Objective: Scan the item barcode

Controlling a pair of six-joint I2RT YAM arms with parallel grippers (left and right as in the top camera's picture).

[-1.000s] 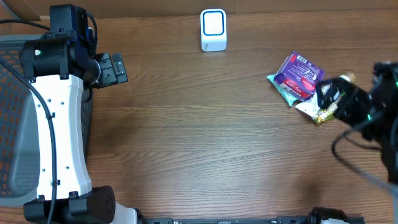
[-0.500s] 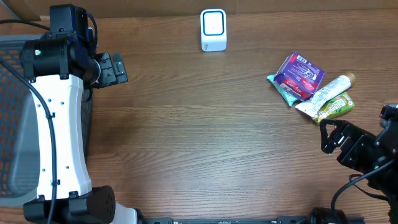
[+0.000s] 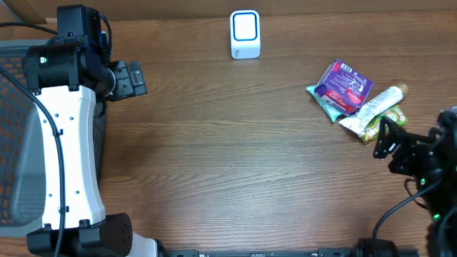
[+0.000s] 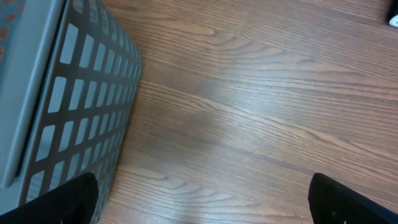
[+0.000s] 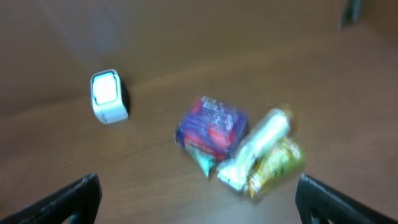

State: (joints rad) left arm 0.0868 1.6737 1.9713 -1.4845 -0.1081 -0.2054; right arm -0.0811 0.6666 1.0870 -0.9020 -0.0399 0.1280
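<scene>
A second ago you had the right gripper [image 3: 383,138] over the pile of packets [image 3: 344,86], where it hid part of the white tube [image 3: 378,102] and most of the green packet [image 3: 371,128]. You then drew it back toward the lower right edge of the overhead view, which left the whole pile showing. After that you brought it forward again, and its tips ended just beside the green packet's near end, covering a little of it.

Purple packet [image 3: 344,86] lies flat, touching white tube [image 3: 378,103].
</scene>
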